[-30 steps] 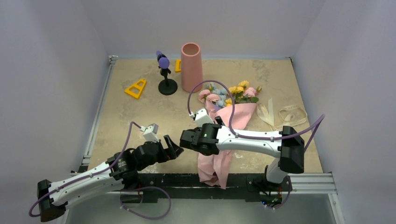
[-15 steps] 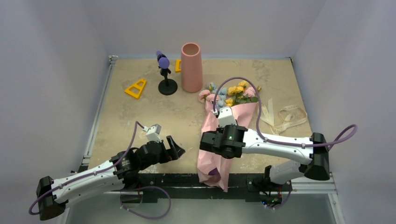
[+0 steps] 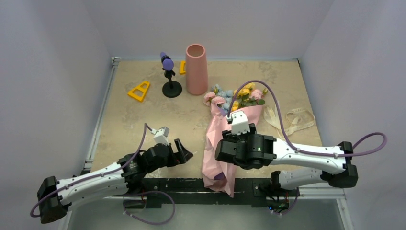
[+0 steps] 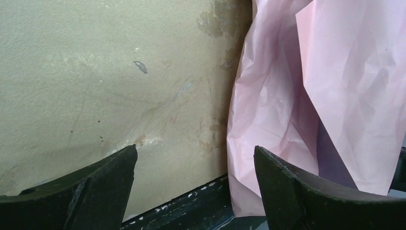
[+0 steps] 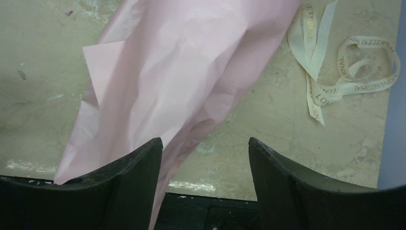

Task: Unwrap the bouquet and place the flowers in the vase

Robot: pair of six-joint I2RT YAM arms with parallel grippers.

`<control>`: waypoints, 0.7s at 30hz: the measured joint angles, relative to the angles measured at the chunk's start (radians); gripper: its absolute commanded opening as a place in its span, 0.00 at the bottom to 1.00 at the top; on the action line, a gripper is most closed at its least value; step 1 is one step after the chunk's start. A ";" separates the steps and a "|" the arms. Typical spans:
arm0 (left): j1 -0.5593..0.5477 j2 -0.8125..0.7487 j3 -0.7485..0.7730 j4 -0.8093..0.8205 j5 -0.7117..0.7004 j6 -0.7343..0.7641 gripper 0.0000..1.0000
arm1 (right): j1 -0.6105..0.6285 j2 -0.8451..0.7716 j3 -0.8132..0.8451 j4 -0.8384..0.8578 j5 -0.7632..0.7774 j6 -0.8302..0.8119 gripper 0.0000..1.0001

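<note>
The bouquet lies flat on the table, right of the middle. Its flowers are small pink, yellow and pale-blue roses with green leaves, at the far end. The crinkled pink paper wrap is full of folds. Its near end hangs over the table's front edge, where a bit of lilac shows. The stems are hidden in the paper.

The tall, smooth salmon-pink vase stands upright just beside the flowers, on their left. The cream ribbon with gold letters lies loose on the beige stone-look table, right of the wrap.

The right gripper hangs high over the wrap, fingers spread, pinching nothing. The left gripper reaches low, just beside the wrap's left side, fingers spread wide.
</note>
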 measured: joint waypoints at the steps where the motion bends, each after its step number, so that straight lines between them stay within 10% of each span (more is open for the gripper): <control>1: 0.000 0.010 0.000 0.014 0.004 0.004 0.95 | 0.003 0.016 0.015 0.003 0.001 -0.003 0.71; 21: 0.060 0.481 0.168 0.659 0.271 0.179 0.96 | 0.005 -0.224 -0.063 0.202 -0.057 -0.039 0.72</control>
